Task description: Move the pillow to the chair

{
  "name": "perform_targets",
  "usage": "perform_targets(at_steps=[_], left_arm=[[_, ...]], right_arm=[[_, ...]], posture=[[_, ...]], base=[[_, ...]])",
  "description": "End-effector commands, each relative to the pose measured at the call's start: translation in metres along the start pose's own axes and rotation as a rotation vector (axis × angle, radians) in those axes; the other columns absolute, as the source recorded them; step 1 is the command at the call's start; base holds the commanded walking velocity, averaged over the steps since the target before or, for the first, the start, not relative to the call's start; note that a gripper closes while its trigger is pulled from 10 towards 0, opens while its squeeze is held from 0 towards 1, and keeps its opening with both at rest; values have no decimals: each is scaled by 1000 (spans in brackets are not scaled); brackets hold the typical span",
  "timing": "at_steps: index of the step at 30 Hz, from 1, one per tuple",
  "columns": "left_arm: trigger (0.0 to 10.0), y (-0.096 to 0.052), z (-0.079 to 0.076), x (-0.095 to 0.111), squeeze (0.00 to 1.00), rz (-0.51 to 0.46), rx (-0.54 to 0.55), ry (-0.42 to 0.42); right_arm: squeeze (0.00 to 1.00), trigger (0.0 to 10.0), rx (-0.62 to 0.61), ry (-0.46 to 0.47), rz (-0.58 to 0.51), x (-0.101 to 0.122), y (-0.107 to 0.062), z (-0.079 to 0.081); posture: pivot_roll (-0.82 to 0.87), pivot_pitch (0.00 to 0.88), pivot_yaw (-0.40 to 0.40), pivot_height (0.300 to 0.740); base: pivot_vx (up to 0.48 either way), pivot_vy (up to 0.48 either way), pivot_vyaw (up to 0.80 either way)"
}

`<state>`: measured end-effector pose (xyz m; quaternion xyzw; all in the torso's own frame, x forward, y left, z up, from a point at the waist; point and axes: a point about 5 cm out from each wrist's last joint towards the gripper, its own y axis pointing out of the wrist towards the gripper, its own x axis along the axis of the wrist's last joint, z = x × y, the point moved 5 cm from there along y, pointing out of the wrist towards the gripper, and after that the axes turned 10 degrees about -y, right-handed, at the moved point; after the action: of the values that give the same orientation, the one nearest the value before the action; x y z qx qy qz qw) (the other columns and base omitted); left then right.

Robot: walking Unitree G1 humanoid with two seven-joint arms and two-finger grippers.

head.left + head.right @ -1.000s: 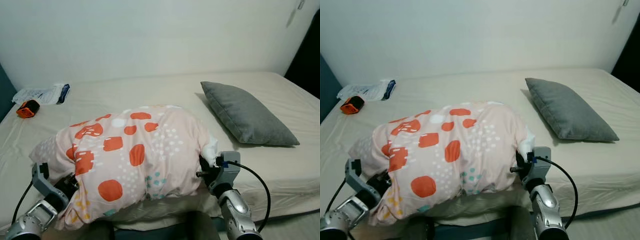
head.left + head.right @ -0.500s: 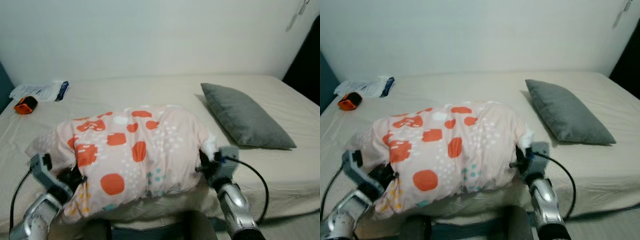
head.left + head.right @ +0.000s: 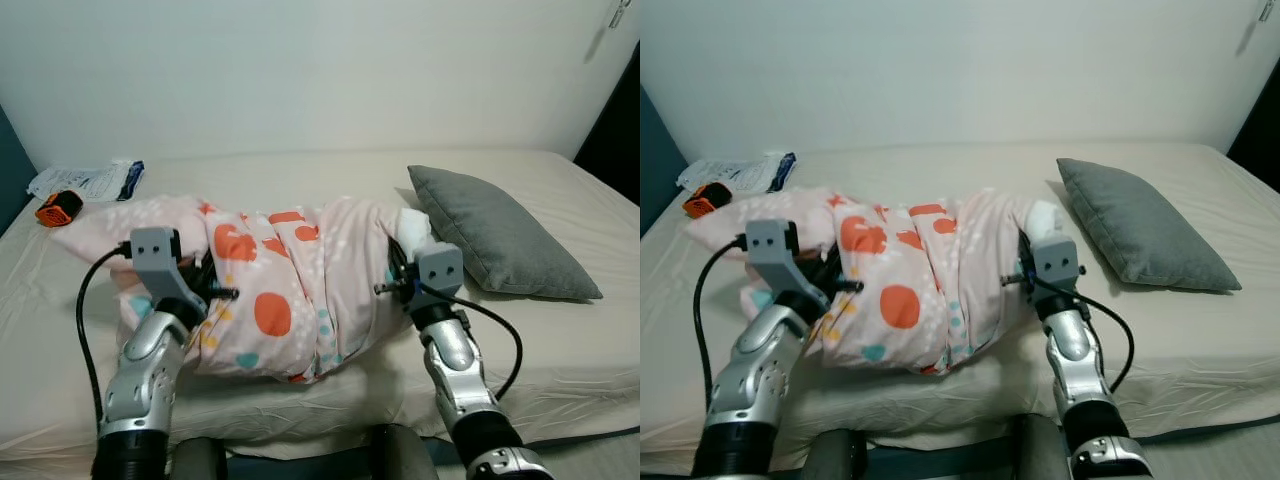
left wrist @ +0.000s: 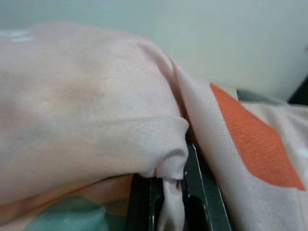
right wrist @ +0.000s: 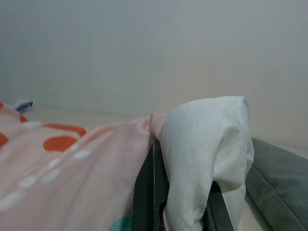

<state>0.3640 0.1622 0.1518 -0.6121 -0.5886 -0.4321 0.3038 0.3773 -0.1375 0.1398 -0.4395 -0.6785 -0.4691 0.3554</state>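
Both tools — left tool (image 3: pixel 203 288), right tool (image 3: pixel 393 283) — clamp the pillow (image 3: pixel 290 290).

You've raised both arms: the pillow (image 3: pixel 290 290) now hangs bunched between the left end effector (image 3: pixel 205 290) and right end effector (image 3: pixel 393 285).

Bed (image 3: pixel 940 175): beige sheet, across the whole frame, white wall behind. Pillow (image 3: pixel 925 285): pink with orange patches, bunched at centre, pressed between both arms. Left gripper (image 3: pixel 835 283): centre left, buried in the pillow's fabric. Right gripper (image 3: pixel 1018 270): centre right, against the pillow's white end. Grey cushion (image 3: pixel 1145 225): right, flat on the bed. Orange object (image 3: pixel 700 198) and white packet (image 3: pixel 735 172): upper left.
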Motion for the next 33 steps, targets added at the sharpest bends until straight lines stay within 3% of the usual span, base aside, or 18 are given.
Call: perform_targets(at_steps=[1,3,4,5,8,19,22,26,33], left_arm=[[10000,7,-7,6,0,-49,29,3],[10000,8,-3,7,0,-59,64,1],[10000,8,0,8,0,-71,87,5],[10000,8,1,6,0,-69,92,-2],[10000,7,3,-1,0,-52,102,-3],[10000,2,14,-24,0,52,190,61],[10000,3,8,-26,0,76,124,46],[10000,0,10,-31,0,82,128,127],[10000,-3,12,-37,0,88,144,145]], right_arm=[[0,0,-43,22,-69,20,12,-6],[0,0,-57,34,-67,21,14,-8],[0,3216,-40,48,-26,15,16,-4],[0,10000,-18,75,12,8,16,2],[0,10000,17,116,63,-1,15,11],[0,10000,66,102,139,-14,11,24],[0,10000,76,102,148,-14,12,26],[0,10000,117,98,175,-19,8,35],[0,10000,104,111,219,-28,3,34]], posture=[[44,0,-43,562],[44,0,-43,562],[41,0,-38,562],[39,0,-36,562],[42,0,-38,562],[56,0,-52,566],[59,0,-54,586],[60,0,-54,605],[62,0,-55,630]], base=[[0,0,0],[0,0,0],[0,0,0],[0,0,0],[0,0,0],[0,0,0],[0,0,0],[0,0,0],[0,0,0]])
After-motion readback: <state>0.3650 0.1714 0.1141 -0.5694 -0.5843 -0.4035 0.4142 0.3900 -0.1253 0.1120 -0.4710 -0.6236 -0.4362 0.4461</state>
